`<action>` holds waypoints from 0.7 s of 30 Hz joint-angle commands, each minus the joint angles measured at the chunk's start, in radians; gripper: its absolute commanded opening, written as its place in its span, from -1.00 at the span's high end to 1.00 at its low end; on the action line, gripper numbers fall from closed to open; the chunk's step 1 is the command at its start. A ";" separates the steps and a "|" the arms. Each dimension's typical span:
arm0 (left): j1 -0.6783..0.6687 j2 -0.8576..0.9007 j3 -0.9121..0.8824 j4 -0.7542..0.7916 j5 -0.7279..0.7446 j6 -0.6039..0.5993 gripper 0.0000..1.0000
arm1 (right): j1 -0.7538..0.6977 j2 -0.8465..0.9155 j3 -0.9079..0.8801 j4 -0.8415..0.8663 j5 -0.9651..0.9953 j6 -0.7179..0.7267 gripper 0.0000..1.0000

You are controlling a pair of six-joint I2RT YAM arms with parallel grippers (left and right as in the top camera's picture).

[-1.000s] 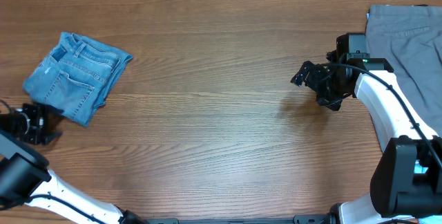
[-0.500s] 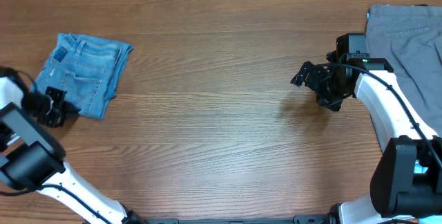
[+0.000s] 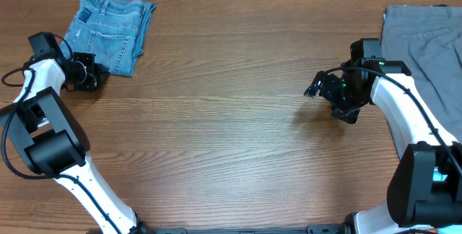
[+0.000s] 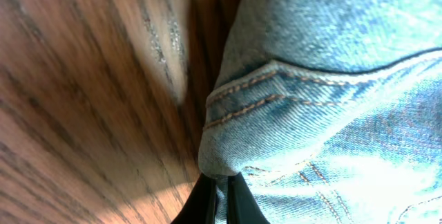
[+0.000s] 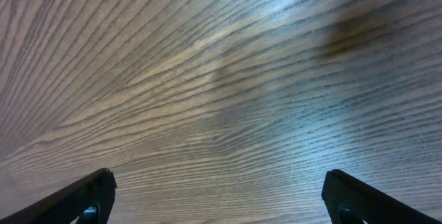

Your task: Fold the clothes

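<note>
We see the jeans (image 3: 112, 30) lying as a folded bundle at the far left corner of the table (image 3: 216, 126). They are light blue, and one back pocket (image 3: 115, 44) faces up. The left pincer (image 3: 92, 74) is at the near left corner of this bundle and touches it. In the left wrist view, the denim (image 4: 331, 79) fills the right side of the picture, with a double orange seam (image 4: 262, 92) running across it. The rounded edge of the cloth comes down into the left pincer (image 4: 222, 202). Its two fingers stand very narrow, almost together, and they pinch this edge of the jeans.

The right pincer (image 3: 315, 88) is on the other side of the table, well apart from the jeans, and it holds nothing. In the right wrist view we see only bare wood under it. The right pincer (image 5: 217, 189) is spread wide, with one dark finger (image 5: 83, 196) at each lower corner of the picture.

A grey garment (image 3: 426, 39) lies flat at the far right corner of the table, just behind the right arm.
</note>
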 commanded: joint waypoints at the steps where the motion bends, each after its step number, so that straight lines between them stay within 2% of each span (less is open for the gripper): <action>1: 0.026 0.143 -0.066 -0.025 -0.101 -0.058 0.92 | 0.006 -0.001 -0.003 -0.007 -0.005 -0.005 -1.00; 13: 0.342 0.143 -0.066 -0.139 -0.106 0.045 0.92 | 0.006 -0.001 -0.003 -0.002 -0.005 -0.005 -1.00; 21: 0.469 0.143 -0.066 -0.206 -0.132 0.079 0.92 | 0.006 -0.001 -0.003 0.002 -0.005 -0.005 -1.00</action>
